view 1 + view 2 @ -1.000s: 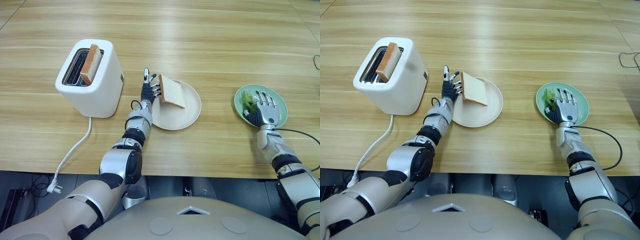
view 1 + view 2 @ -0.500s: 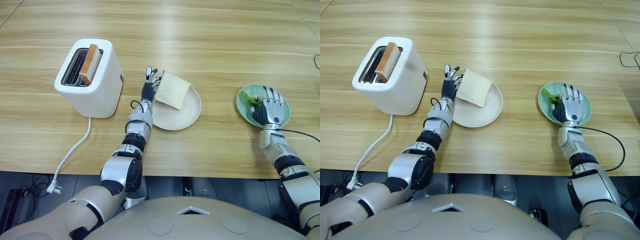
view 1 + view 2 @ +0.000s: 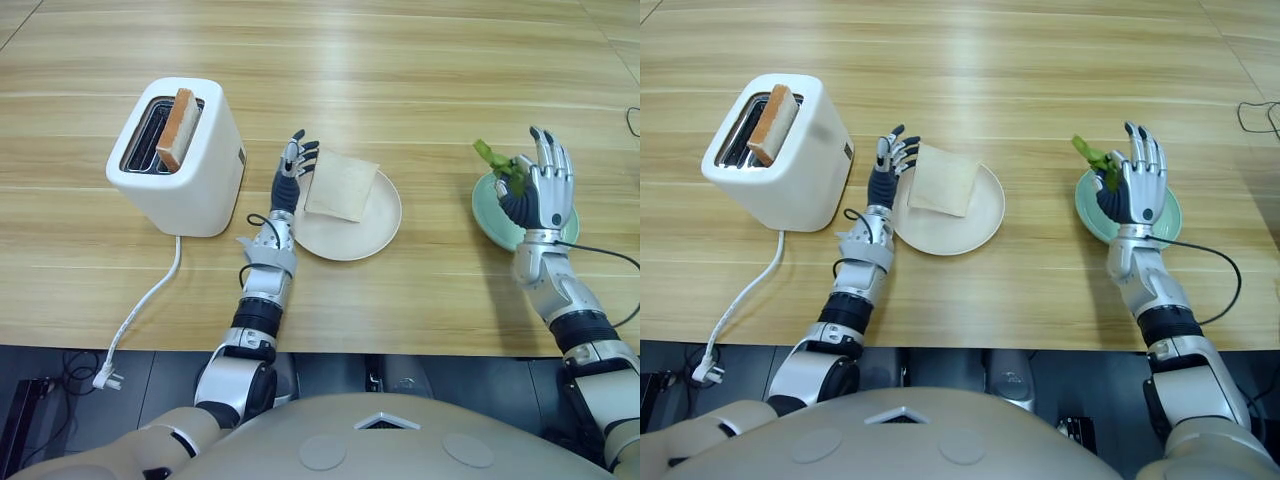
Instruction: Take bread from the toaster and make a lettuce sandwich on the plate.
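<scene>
**Lettuce rising, slice still tilted**

Lettuce is now hanging clear of the green dish, where a second ago the right hand was lying low over it. The slice, which was standing tilted against the left hand, is now lying tilted on the plate, its far edge raised.

The right hand is pinching the leaf, with its other fingers pointing up, and is hovering just above the dish. The leaf is sticking out to that hand's left, its long axis pointing roughly toward the plate. The left hand is waiting with fingers spread, gripping nothing, just beside the slice's left edge at the plate's left rim. Whether it is touching the bread, I cannot tell.

The coming move, as I am judging it, is turning on one line: the slice is lying to the left of the right hand, across a bare stretch of desk. Nothing is standing between them. The left hand is sitting on the slice's far side from that path, so it is not blocking, though it is close. The slice is overhanging the plate's far-left rim, so the leaf is better aimed at the bread than at the plate's middle.

The second slice is standing upright in the toaster, nearer the left hand. A cord is trailing from the toaster toward the desk's near edge.
</scene>
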